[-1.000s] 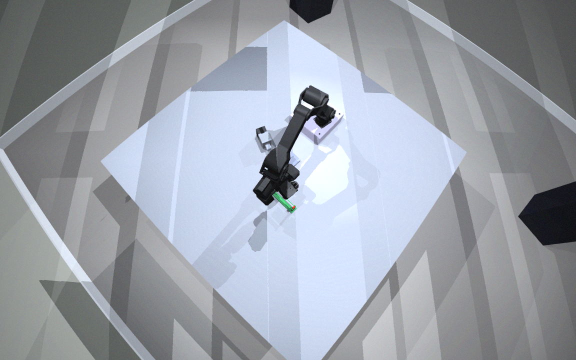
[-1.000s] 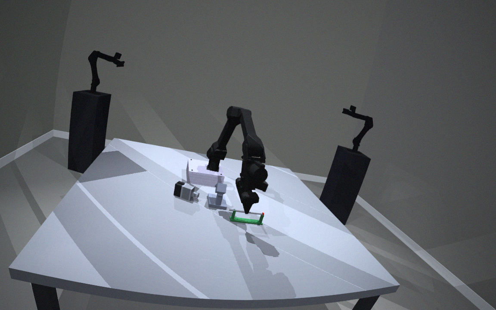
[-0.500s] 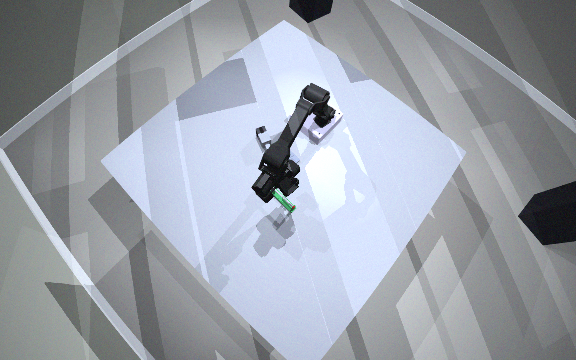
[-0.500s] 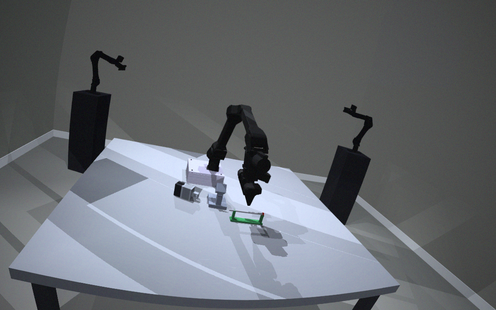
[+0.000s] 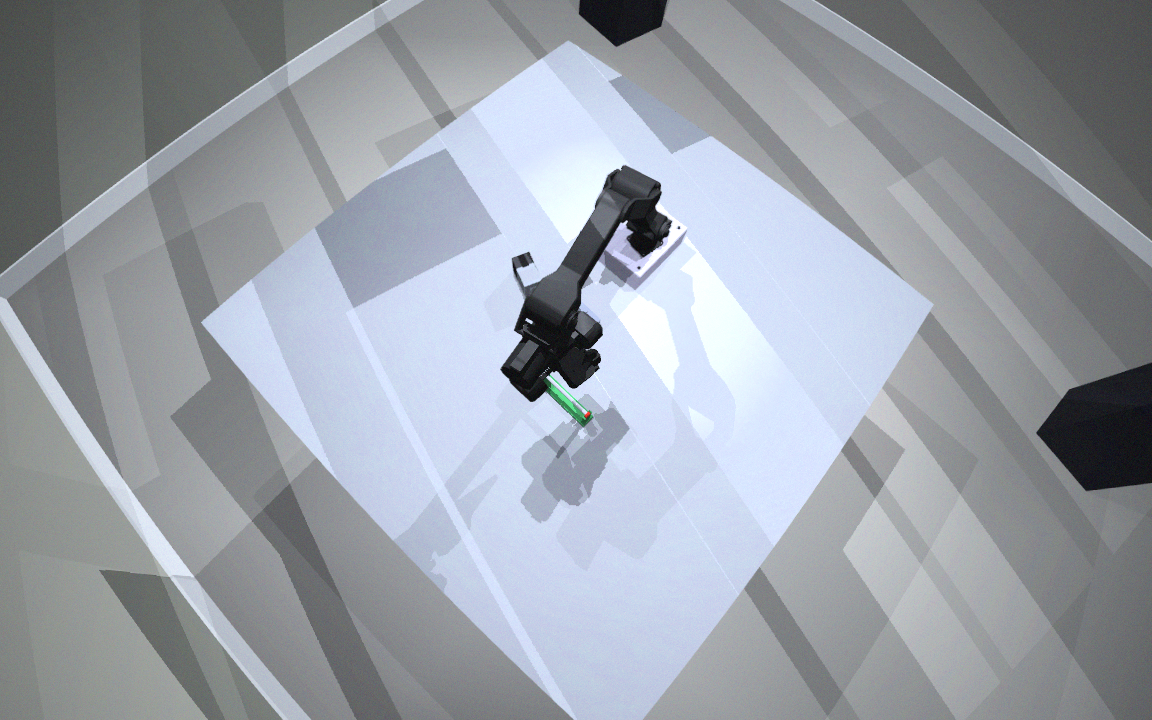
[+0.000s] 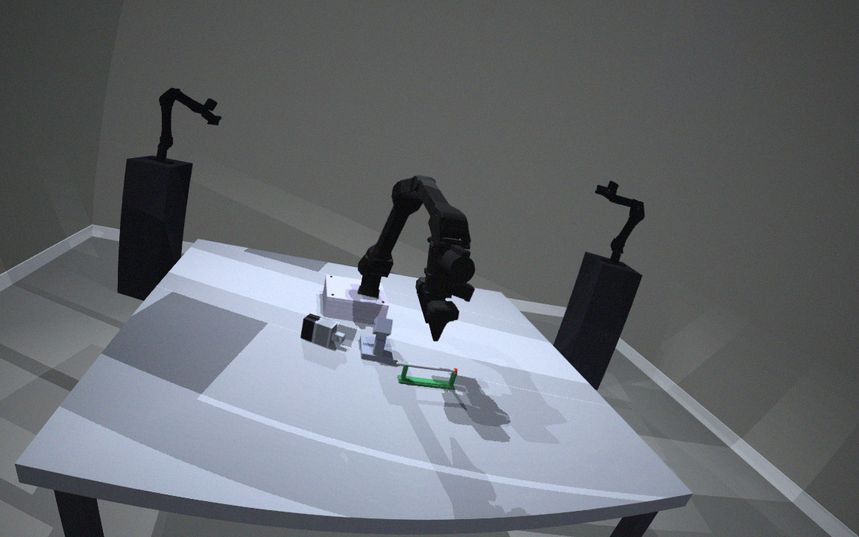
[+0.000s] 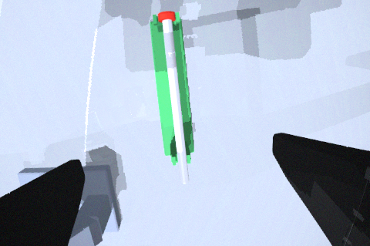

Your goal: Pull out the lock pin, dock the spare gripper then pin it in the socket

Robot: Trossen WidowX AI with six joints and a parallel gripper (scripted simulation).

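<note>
The white lock pin (image 6: 429, 367) (image 7: 175, 99) with a red head lies across the two uprights of a green rack (image 6: 424, 382) (image 7: 162, 96) (image 5: 566, 404). My gripper (image 7: 179, 156) (image 6: 436, 337) is open and empty above the rack, with a finger at each side of the wrist view. The grey mount (image 6: 375, 345) (image 7: 103, 178) stands beside the rack, its upright block nearest my base; in the wrist view a finger partly covers it. The spare gripper (image 6: 323, 332) (image 5: 523, 270) lies on its side beyond the mount, its spigot toward the mount. The socket's hole cannot be made out.
My arm's pale base block (image 5: 671, 241) (image 6: 339, 303) stands behind the mount on the white table (image 5: 437, 376) (image 6: 219, 453). Two dark pedestals (image 6: 152, 227) (image 6: 598, 313) with small arms stand beyond the table. My arm hides part of the mount in the top view.
</note>
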